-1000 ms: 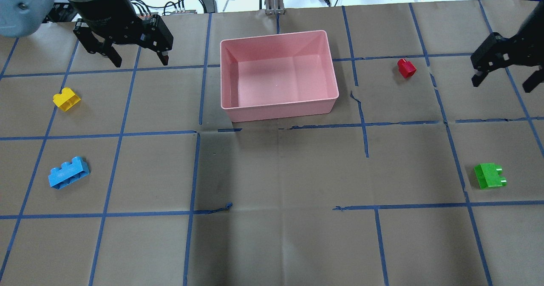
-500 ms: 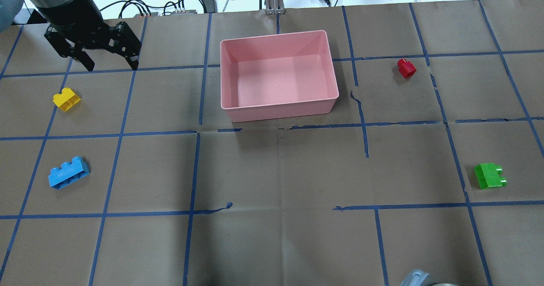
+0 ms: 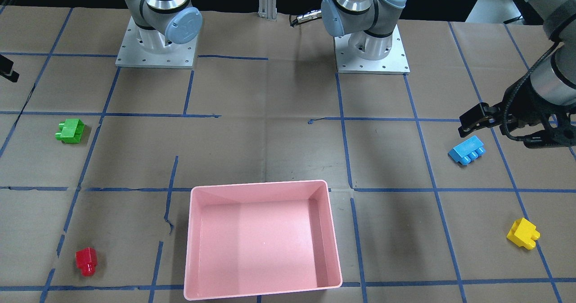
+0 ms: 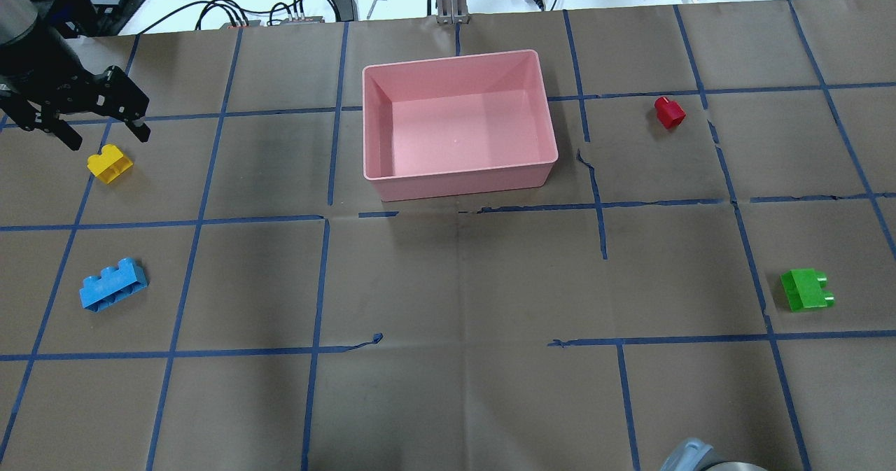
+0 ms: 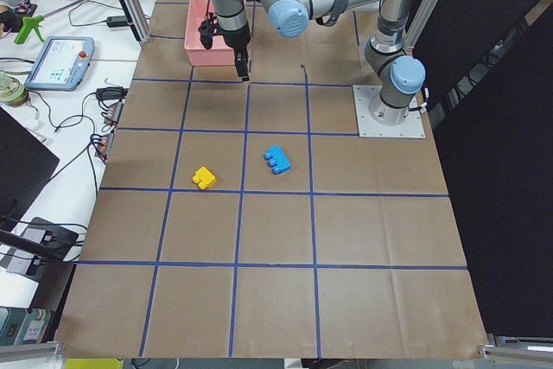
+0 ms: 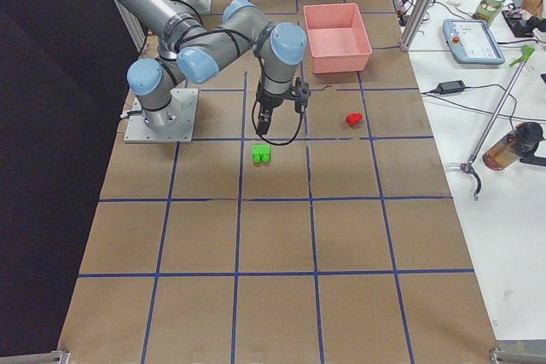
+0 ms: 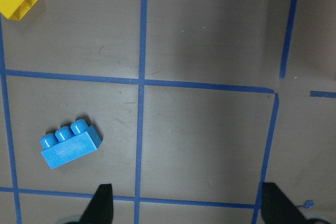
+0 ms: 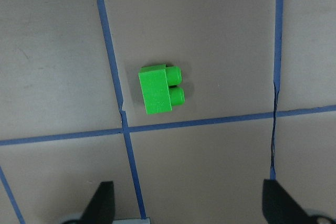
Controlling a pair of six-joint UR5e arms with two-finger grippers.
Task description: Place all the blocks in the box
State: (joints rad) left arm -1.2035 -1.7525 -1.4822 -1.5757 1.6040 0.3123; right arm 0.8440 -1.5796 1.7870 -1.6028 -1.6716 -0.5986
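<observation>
The pink box (image 4: 462, 180) stands empty at the table's far middle. The yellow block (image 4: 110, 164) and the blue block (image 4: 113, 284) lie on the left, the red block (image 4: 670, 112) and the green block (image 4: 806, 290) on the right. My left gripper (image 4: 105, 134) is open and empty, raised near the blue block. In its wrist view the blue block (image 7: 71, 142) lies below it. My right gripper (image 8: 189, 203) is open and empty, high above the green block (image 8: 157, 89), and is out of the overhead view.
Brown paper with blue tape lines covers the table (image 4: 455, 282). Cables and tools (image 4: 301, 5) lie beyond the far edge. Both arm bases (image 3: 371, 46) stand at the robot's side. A right arm joint (image 4: 693, 457) shows at the overhead view's bottom edge.
My left gripper has moved left, from beside the box toward the blue block. My right gripper has left the overhead view. The blocks and the box have not moved.
</observation>
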